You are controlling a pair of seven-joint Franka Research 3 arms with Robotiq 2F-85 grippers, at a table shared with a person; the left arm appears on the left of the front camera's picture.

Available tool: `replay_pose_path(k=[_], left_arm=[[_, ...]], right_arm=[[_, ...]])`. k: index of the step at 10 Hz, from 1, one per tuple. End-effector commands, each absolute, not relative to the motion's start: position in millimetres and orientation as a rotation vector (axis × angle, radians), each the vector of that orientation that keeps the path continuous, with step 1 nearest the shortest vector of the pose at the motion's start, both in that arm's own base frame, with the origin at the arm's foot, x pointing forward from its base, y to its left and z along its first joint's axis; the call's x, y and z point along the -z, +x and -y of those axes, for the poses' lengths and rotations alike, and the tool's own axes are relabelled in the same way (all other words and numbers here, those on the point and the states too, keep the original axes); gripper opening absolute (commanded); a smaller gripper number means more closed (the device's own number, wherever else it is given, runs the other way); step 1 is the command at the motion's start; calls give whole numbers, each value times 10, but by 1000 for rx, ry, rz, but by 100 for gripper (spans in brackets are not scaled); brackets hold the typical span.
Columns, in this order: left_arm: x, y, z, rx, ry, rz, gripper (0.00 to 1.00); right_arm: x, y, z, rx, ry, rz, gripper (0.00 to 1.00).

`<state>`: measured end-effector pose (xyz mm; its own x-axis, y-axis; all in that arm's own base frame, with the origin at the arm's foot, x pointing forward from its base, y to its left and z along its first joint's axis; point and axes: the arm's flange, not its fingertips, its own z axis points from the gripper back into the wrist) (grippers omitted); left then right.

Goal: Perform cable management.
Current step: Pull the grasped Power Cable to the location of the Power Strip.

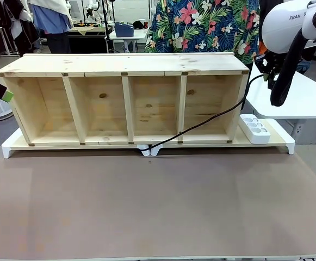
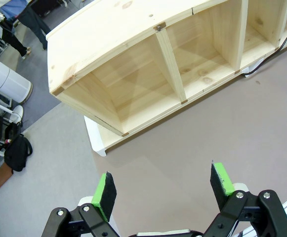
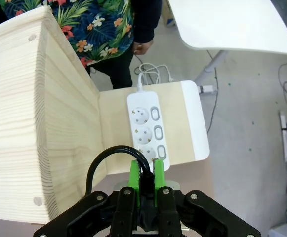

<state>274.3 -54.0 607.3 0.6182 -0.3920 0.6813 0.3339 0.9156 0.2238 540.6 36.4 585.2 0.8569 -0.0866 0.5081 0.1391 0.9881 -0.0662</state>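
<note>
at the bench [image 1: 147, 206], right claw [image 3: 145, 165] pinches the cable [image 3: 103, 151] just above the power strip [image 3: 145, 123]; left claw [image 2: 163, 185] gapes wide.

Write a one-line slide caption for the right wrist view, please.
The right tool grips the black cable over the white power strip, beside the end of the wooden shelf.

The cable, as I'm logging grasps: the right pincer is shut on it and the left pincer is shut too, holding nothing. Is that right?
Not quite. The left pincer is open, its green pads wide apart, as the left wrist view shows; it does hold nothing. The right pincer is shut on the cable.
</note>
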Motion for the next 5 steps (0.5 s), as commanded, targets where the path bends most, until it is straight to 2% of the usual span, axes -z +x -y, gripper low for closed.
replay_pose_path(k=[1, 5], left_arm=[[-6077, 2763, 547, 418, 78, 813, 100], [-6077, 2763, 547, 418, 78, 813, 100]], right_arm=[[-5867, 5412, -360, 117, -103, 537, 14], [-5867, 5412, -360, 117, -103, 537, 14]])
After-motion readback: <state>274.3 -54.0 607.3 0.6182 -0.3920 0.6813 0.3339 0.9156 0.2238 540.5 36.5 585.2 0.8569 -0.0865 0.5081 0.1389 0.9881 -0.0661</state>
